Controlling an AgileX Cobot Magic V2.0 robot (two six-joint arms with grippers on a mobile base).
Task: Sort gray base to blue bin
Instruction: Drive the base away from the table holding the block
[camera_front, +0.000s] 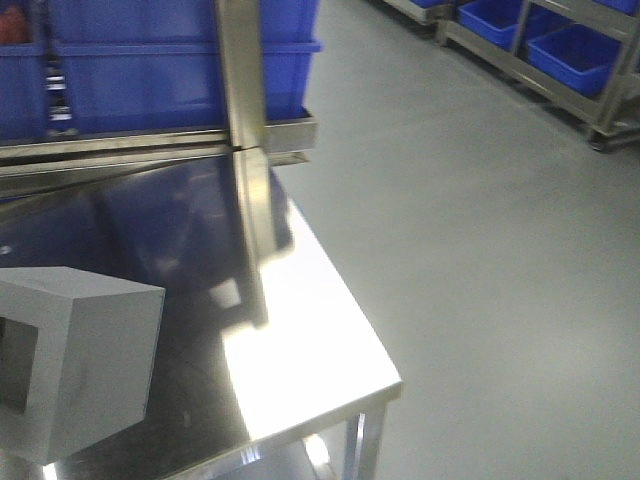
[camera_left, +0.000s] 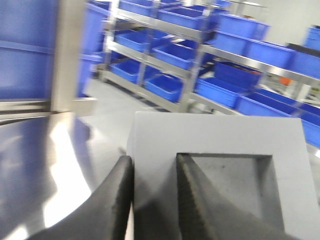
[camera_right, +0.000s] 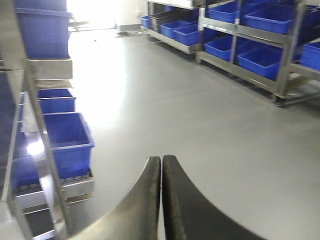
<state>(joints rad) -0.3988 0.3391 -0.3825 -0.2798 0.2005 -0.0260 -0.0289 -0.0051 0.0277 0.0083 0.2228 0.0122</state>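
Observation:
The gray base (camera_front: 75, 365) is a light gray cube with a square recessed window, at the lower left of the front view over the steel table (camera_front: 320, 330). In the left wrist view the gray base (camera_left: 220, 140) fills the lower right. My left gripper (camera_left: 154, 162) is shut on it, one finger outside its wall, the other inside the window. A blue bin (camera_front: 150, 60) sits on the shelf behind the table. My right gripper (camera_right: 161, 162) is shut on nothing, hanging above the grey floor.
A steel upright post (camera_front: 242, 75) rises from the table's back edge. The table's right edge and corner (camera_front: 385, 385) drop to the floor. Racks of blue bins (camera_left: 200, 55) line the far side; more blue bins (camera_right: 67, 140) sit low on a shelf at left.

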